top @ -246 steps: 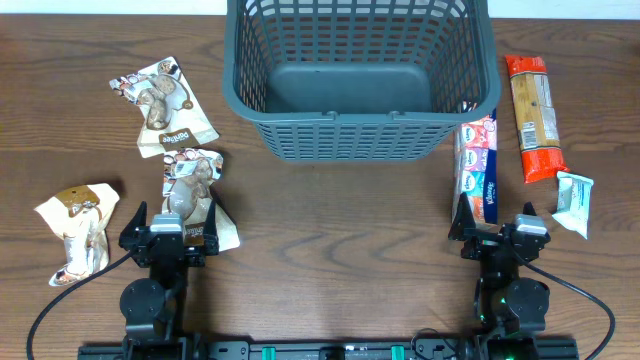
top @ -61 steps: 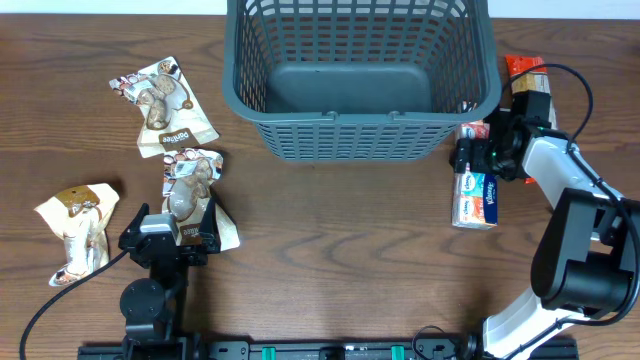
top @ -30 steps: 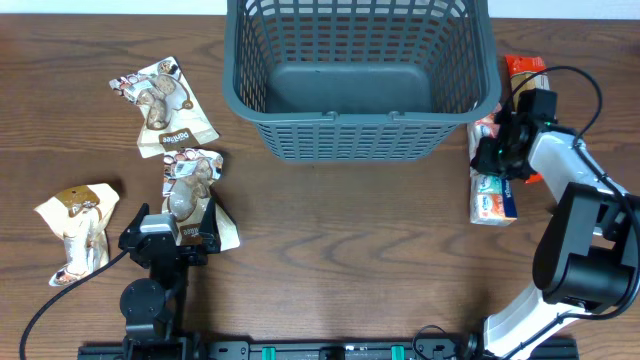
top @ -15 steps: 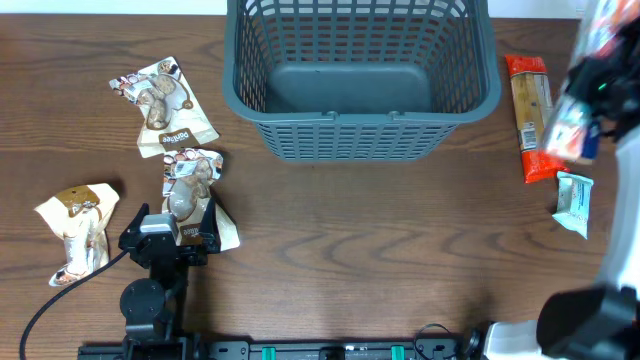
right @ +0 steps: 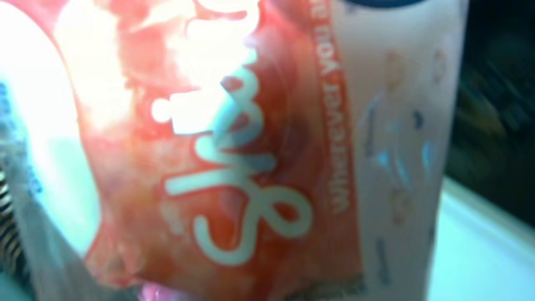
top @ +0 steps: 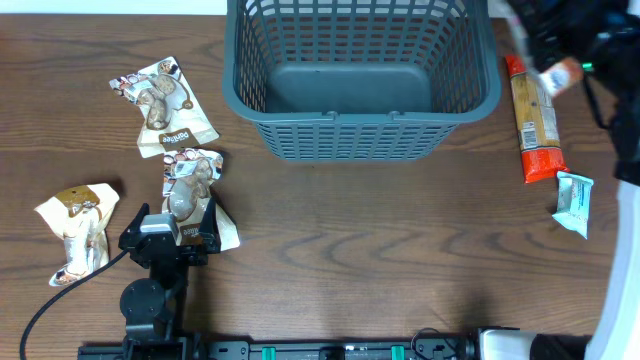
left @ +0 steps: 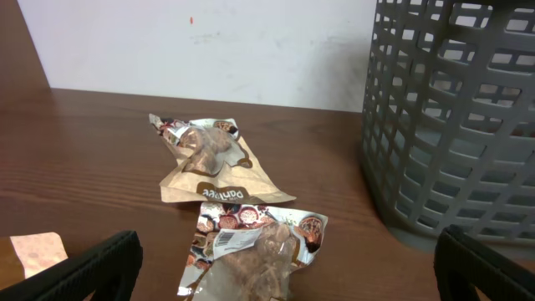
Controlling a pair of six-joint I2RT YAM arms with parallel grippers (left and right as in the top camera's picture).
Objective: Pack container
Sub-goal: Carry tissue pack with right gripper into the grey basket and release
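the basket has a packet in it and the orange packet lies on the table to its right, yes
No. The basket is empty: the overhead view shows its bare floor. The orange packet does lie on the table to its right.

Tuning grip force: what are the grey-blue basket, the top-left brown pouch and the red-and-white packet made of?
Dark grey-blue lattice basket: moulded plastic, matte, with uniform slotted walls and a thick rim.
Brown printed pouch: thin film, likely plastic; glossy and crinkled.
Red-and-white printed packet: soft glossy film, shown by glare and wrinkles.
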